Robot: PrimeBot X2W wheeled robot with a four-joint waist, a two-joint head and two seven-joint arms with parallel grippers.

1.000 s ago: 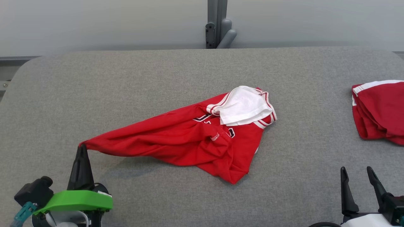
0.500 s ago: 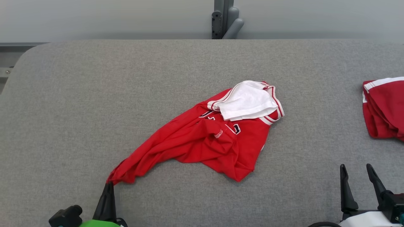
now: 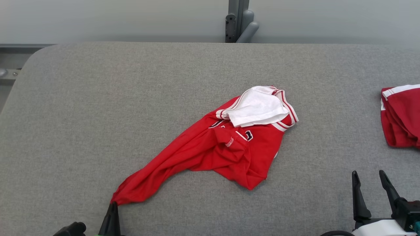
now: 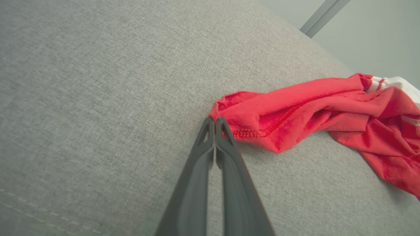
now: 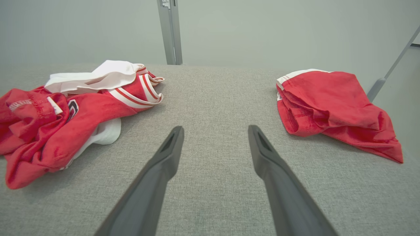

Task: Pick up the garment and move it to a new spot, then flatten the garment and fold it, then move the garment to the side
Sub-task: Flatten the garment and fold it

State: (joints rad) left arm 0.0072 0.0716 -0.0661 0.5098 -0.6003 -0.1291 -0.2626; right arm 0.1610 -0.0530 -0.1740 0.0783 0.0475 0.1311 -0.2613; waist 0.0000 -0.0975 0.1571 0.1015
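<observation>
Two red garments are seen on one counter point(image 3: 98, 114).
The garment point(image 3: 213, 154), mid-counter, is pinched at one corner by the left hand point(image 4: 215, 119); the right hand point(image 3: 367, 172) is held spread, empty, near the second garment point(image 3: 402, 121).

Grey fabric-covered table point(image 3: 98, 98), rounded far-left corner. Pale grey wall point(image 3: 98, 19) behind. Grey metal post point(image 3: 233, 16) upright against wall past far edge. Soft even light.

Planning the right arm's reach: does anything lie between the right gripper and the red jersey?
Nothing visible: bare grey table lies between the right gripper and the red jersey. The other red garment lies farther right.
</observation>
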